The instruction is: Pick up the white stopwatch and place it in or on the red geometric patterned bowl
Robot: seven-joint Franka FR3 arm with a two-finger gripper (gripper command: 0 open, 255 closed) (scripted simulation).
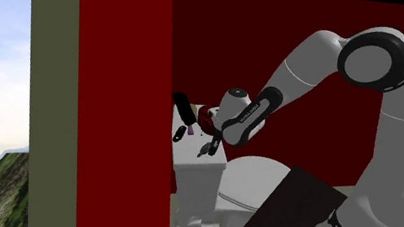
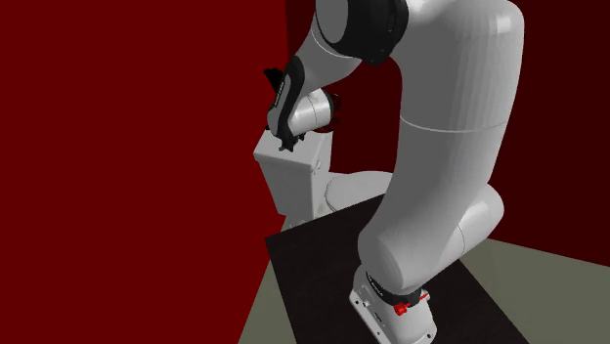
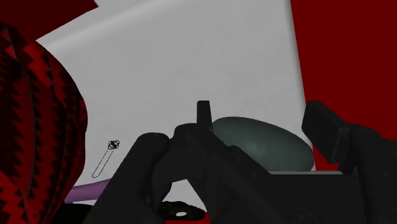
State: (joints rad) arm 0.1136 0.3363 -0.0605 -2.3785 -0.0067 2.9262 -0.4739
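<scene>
Seemingly the task is sitting at its grasping stage: the white arm (image 1: 340, 112) is reaching over the toilet's tank lid (image 3: 191, 63), where the red-and-black patterned bowl (image 3: 38, 127) is standing by one edge. The end effector (image 3: 262, 124) is hanging low over the lid, right at a rounded grey thing, likely the stopwatch (image 3: 267, 146), which is lying near another edge, apart from the bowl. Whether the end effector is clamping it I cannot tell, so the lift and the carry to the bowl are, by my judgement, still waiting
</scene>
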